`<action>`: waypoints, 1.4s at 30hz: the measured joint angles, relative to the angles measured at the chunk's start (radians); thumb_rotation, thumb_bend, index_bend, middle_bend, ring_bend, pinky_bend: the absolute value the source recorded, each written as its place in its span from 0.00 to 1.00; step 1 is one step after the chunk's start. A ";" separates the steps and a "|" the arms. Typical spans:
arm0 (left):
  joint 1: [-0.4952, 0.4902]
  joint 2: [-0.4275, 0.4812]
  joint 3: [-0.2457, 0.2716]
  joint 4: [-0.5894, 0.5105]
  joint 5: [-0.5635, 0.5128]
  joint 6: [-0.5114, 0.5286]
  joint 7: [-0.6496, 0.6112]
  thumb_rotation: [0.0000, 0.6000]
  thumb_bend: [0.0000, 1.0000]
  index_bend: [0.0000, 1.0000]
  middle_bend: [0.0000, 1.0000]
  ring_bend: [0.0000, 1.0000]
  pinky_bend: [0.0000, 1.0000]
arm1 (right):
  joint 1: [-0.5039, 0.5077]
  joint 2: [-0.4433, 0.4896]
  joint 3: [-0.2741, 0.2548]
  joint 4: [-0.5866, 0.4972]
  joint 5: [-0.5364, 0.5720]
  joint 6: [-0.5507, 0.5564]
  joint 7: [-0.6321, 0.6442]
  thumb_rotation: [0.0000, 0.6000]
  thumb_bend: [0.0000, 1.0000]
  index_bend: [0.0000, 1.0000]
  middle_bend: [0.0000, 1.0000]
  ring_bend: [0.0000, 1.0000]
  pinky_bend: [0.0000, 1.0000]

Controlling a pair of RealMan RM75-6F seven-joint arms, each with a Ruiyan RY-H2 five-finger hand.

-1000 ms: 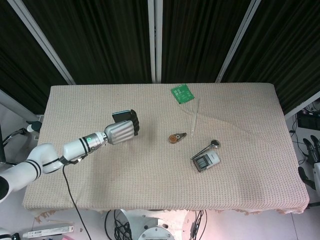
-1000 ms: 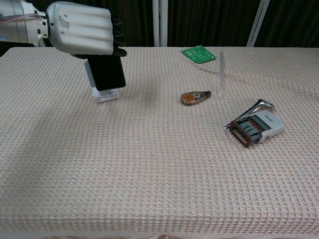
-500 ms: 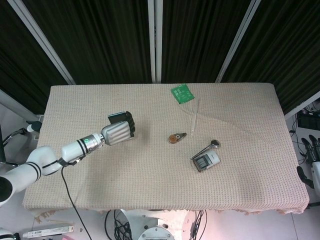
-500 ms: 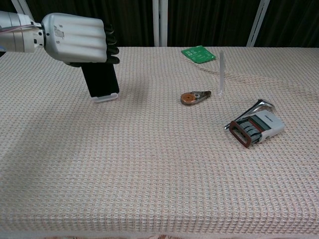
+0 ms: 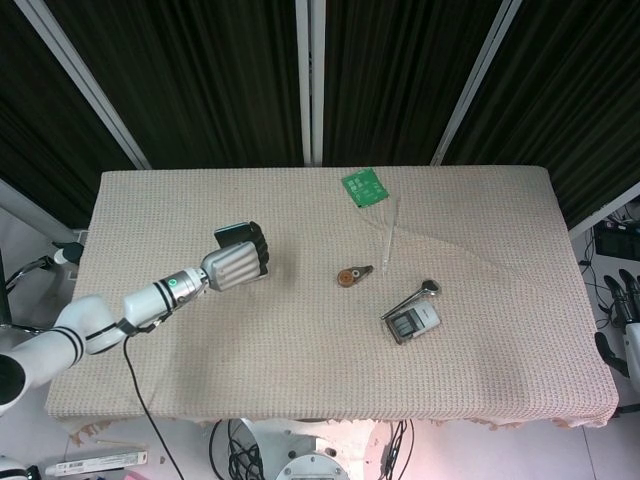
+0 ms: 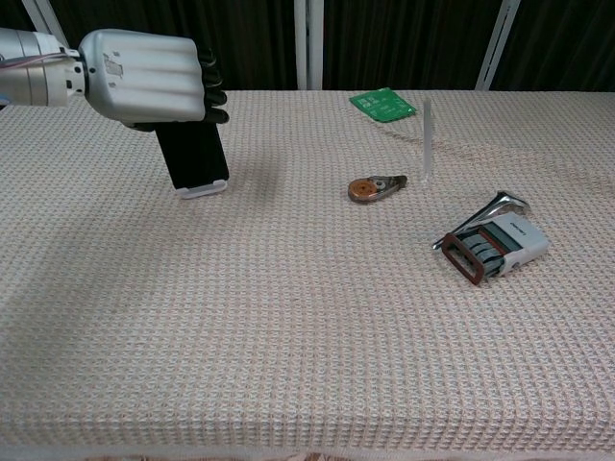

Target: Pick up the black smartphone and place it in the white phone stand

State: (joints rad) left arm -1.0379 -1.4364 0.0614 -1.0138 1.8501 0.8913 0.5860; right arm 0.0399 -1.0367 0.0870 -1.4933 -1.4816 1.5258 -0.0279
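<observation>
The black smartphone (image 6: 195,158) stands nearly upright at the table's back left, its lower edge in the white phone stand (image 6: 202,190), of which only the base lip shows. My left hand (image 6: 144,79) grips the phone's top from the left, fingers curled over it. From the head view the left hand (image 5: 238,265) covers most of the phone (image 5: 235,234) and hides the stand. My right hand (image 5: 626,310) hangs off the table's right edge, fingers apart, holding nothing.
A green packet lies at the back centre. A clear tube (image 6: 427,139) lies right of a brown tape dispenser (image 6: 375,187). A white device with a metal tool (image 6: 492,243) lies further right.
My left hand moved slightly left and lowered the phone, which now sits straighter and covers the stand's back. Almost nothing has moved in the last half second.
</observation>
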 measured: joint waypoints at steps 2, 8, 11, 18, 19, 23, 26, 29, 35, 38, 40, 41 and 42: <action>0.000 0.003 -0.004 -0.012 -0.014 -0.018 0.015 1.00 0.28 0.08 0.18 0.17 0.29 | -0.001 0.002 0.001 -0.002 0.000 0.003 -0.001 1.00 0.29 0.00 0.00 0.00 0.00; 0.009 0.015 -0.025 -0.047 -0.057 -0.037 0.056 1.00 0.21 0.04 0.15 0.14 0.25 | -0.004 0.007 0.002 -0.005 0.005 0.004 -0.001 1.00 0.29 0.00 0.00 0.00 0.00; 0.013 0.024 -0.034 -0.067 -0.072 -0.038 0.075 1.00 0.17 0.04 0.13 0.12 0.24 | -0.005 0.011 0.004 -0.008 0.011 0.004 -0.003 1.00 0.30 0.00 0.00 0.00 0.00; 0.017 0.050 -0.038 -0.111 -0.086 -0.047 0.096 1.00 0.08 0.02 0.07 0.08 0.21 | -0.009 0.017 0.005 -0.017 0.010 0.012 -0.011 1.00 0.30 0.00 0.00 0.00 0.00; 0.017 0.054 -0.038 -0.118 -0.089 -0.049 0.098 1.00 0.07 0.02 0.06 0.08 0.21 | -0.009 0.018 0.005 -0.019 0.009 0.013 -0.012 1.00 0.30 0.00 0.00 0.00 0.00; 0.025 0.076 -0.041 -0.152 -0.099 -0.046 0.108 1.00 0.02 0.01 0.05 0.07 0.21 | -0.009 0.019 0.006 -0.021 0.008 0.014 -0.015 1.00 0.30 0.00 0.00 0.00 0.00; 0.036 0.098 -0.046 -0.181 -0.109 -0.034 0.118 1.00 0.00 0.00 0.04 0.06 0.20 | -0.009 0.020 0.006 -0.024 0.007 0.017 -0.017 1.00 0.30 0.00 0.00 0.00 0.00; 0.049 0.122 -0.051 -0.214 -0.115 -0.012 0.130 1.00 0.00 0.00 0.03 0.05 0.20 | -0.011 0.022 0.006 -0.027 0.004 0.022 -0.018 1.00 0.30 0.00 0.00 0.00 0.00; 0.118 0.186 -0.058 -0.311 -0.110 0.135 0.129 1.00 0.00 0.00 0.03 0.05 0.20 | -0.021 0.024 0.008 -0.016 0.006 0.037 0.007 1.00 0.30 0.00 0.00 0.00 0.00; 0.188 0.219 -0.055 -0.365 -0.100 0.274 0.111 1.00 0.00 0.00 0.04 0.05 0.20 | -0.027 0.024 0.008 0.001 0.015 0.036 0.026 1.00 0.30 0.00 0.00 0.00 0.00; 0.256 0.236 -0.052 -0.400 -0.098 0.394 0.091 1.00 0.00 0.00 0.05 0.05 0.20 | -0.030 0.021 0.006 0.014 0.019 0.034 0.040 1.00 0.30 0.00 0.00 0.00 0.00; 0.303 0.243 -0.049 -0.418 -0.102 0.468 0.074 1.00 0.00 0.00 0.05 0.06 0.20 | -0.031 0.019 0.005 0.019 0.019 0.033 0.045 1.00 0.30 0.00 0.00 0.00 0.00; 0.344 0.246 -0.048 -0.432 -0.109 0.523 0.058 1.00 0.00 0.00 0.05 0.06 0.20 | -0.032 0.016 0.004 0.024 0.019 0.032 0.049 1.00 0.30 0.00 0.00 0.00 0.00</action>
State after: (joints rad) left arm -0.6941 -1.1899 0.0136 -1.4457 1.7410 1.4146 0.6441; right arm 0.0076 -1.0202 0.0906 -1.4696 -1.4627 1.5578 0.0209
